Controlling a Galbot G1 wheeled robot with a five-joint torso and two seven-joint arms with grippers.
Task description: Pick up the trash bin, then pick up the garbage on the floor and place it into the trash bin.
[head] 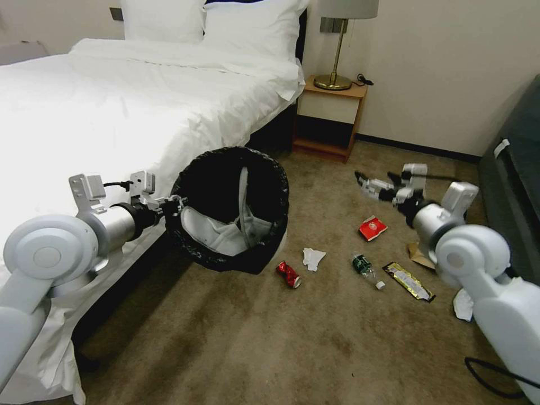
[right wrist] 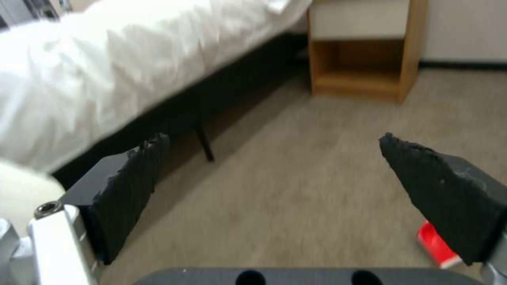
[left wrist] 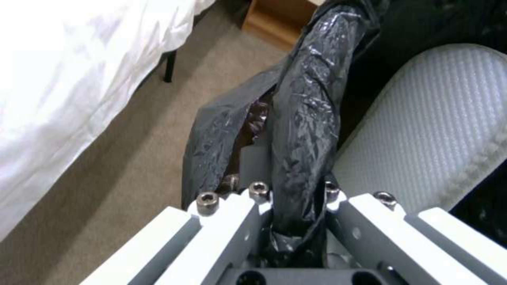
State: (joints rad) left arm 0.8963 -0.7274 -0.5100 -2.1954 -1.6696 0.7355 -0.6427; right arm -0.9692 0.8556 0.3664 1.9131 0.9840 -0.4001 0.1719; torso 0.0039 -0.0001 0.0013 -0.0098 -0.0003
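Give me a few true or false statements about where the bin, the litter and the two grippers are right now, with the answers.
1. The left gripper is clamped on the rim of the trash bin, holding it off the floor. True.
2. The right gripper is shut on the red packet. False: its fingers stand wide apart and hold nothing; the packet lies on the carpet.
3. The crushed red can lies on the floor just below the bin. True.
4. The bin holds nothing. False: a white slipper lies inside it.
5. The green-label bottle stands upright. False: it lies on its side, between a crumpled tissue and the gold wrapper.
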